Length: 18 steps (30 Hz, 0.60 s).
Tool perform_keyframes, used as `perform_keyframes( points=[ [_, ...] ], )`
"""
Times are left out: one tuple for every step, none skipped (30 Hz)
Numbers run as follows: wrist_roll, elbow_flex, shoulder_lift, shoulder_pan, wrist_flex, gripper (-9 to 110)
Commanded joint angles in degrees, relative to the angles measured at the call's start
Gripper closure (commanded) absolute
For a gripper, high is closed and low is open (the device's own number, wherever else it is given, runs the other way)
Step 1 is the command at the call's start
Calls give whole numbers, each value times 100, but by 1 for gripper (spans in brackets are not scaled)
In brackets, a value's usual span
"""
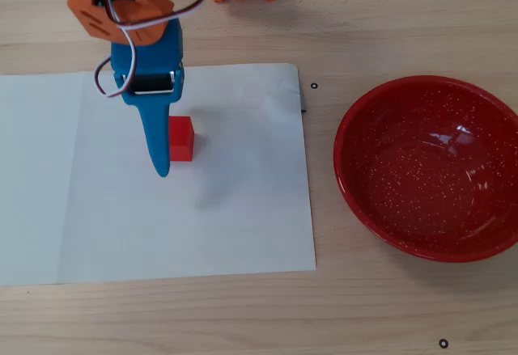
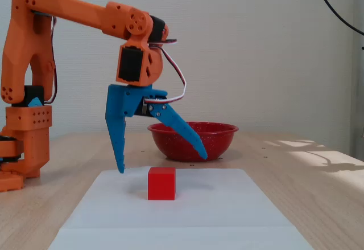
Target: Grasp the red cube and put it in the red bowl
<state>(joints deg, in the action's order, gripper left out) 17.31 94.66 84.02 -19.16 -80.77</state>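
the orange arm with its blue two-finger pincer point(image 2: 162, 164) is hanging over the white sheet of paper point(image 1: 243, 226) lying on the pale wooden desk point(image 1: 364, 306), and in the fixed view its jaws are spreading wide, one finger pointing almost straight down, the other splaying out to the right. the small matte bright-red cube point(image 2: 161, 183) is sitting flat on the paper, below and between the fingertips, and the tips are stopping above its top face in that view, nothing gripping it. in the overhead view the pincer point(image 1: 162, 161) is showing as a single blue wedge, its tip lying just left of the cube point(image 1: 181, 138), so the gap is not readable from above. the large glossy red bowl with white speckles point(image 1: 429, 169) is resting on the bare desk, well apart from the cube, off to the right of the paper in the overhead view and behind the pincer in the fixed view point(image 2: 219, 131). the bowl is holding nothing inside.
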Motion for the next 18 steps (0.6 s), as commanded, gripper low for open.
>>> perform_keyframes(
  points=[
    [185,-563,237,-158,132,38],
    [202,-580,176,-158,167,38],
    [229,-580,114,-158,185,38],
    [229,-589,70,-158,211,38],
    [237,-598,18,-149,246,38],
    [246,-598,-35,-149,290,38],
    [246,-598,-88,-141,343,38],
    [237,-598,-132,-132,396,38],
    [237,-598,-176,-123,431,39],
    [255,-598,-211,-114,457,39],
    [255,-606,-246,-97,483,39],
    [246,-615,-281,-88,519,40],
    [246,-615,-316,-79,545,40],
    [246,-615,-343,-70,589,40],
    [246,-624,-378,-62,615,41],
    [255,-624,-404,-53,633,42],
    [255,-642,-431,-35,650,42],
    [255,-650,-457,-26,659,42]
  ],
)
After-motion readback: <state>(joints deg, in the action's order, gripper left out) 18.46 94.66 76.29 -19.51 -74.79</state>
